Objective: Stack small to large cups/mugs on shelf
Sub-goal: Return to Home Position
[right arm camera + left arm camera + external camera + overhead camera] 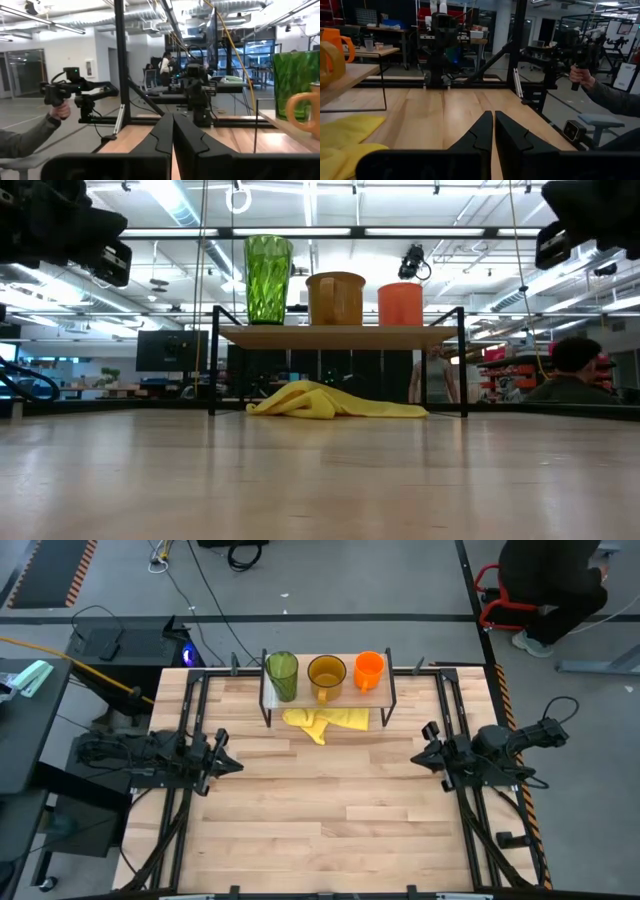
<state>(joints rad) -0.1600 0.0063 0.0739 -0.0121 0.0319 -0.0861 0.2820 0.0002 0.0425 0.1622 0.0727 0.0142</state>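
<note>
From my station I see the tall olive-green translucent tumbler (pixel 281 675), the amber-yellow translucent mug with a handle (pixel 326 674) and the small bright orange plastic mug (pixel 368 670) standing upright in one row on the low shelf with a light wooden top board and thin black wire legs (pixel 340 336). They stand side by side, not nested. In the high view the tumbler is at the left end, the amber mug is in the middle and the orange mug is at the right end. The shelf stands at the far edge of the pale wooden surface (pixel 320 820).

A crumpled yellow cloth (pixel 330 402) lies on the surface under the shelf, and part of it pokes out in front.

The dark left arm (pixel 150 755) is held raised along the left side of the surface and the dark right arm (pixel 490 750) along the right side. They point inward toward each other, both well apart from the shelf. The left jaws are together with nothing between them, and so are the right jaws.

A person in dark clothing (pixel 550 590) sits on a red chair beyond the far right corner.
</note>
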